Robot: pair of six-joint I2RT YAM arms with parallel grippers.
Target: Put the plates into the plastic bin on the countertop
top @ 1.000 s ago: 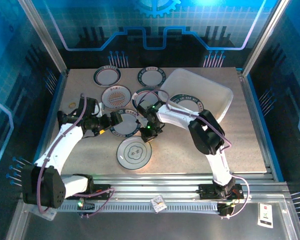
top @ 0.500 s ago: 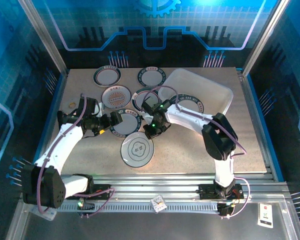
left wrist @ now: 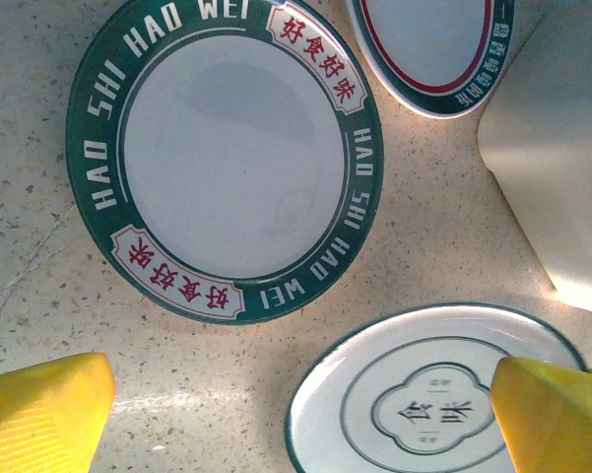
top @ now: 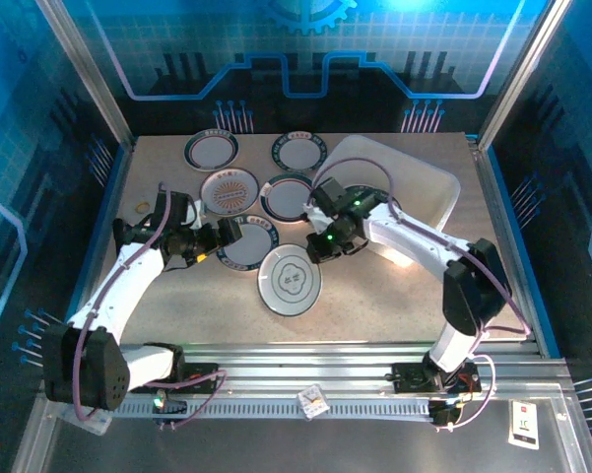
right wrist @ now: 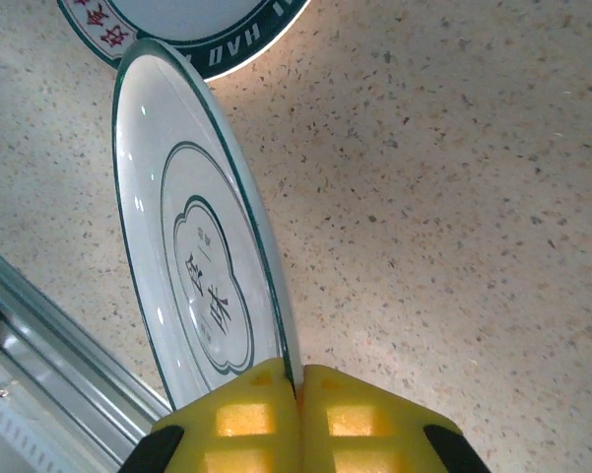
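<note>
My right gripper (right wrist: 297, 389) is shut on the rim of a white plate with a green flower outline (right wrist: 197, 276). This plate (top: 291, 281) hangs tilted over the countertop (top: 374, 296), left of the plastic bin (top: 428, 182), with the right gripper (top: 320, 251) at its far edge. My left gripper (top: 231, 236) hovers open over a green-rimmed plate (left wrist: 227, 163), its yellow fingers (left wrist: 39, 409) wide apart and holding nothing. Several more plates (top: 230, 190) lie at the back left. The held plate (left wrist: 433, 394) and a bin corner (left wrist: 561, 177) show in the left wrist view.
A small cream ring (top: 140, 205) lies near the left edge. The blue frame (top: 113, 207) borders the countertop, and a metal rail (top: 315, 355) runs along the front. The right arm reaches across the bin's near-left corner.
The right gripper has carried the flower-outline plate to the right and a little back, toward the bin. The left arm has not moved.
</note>
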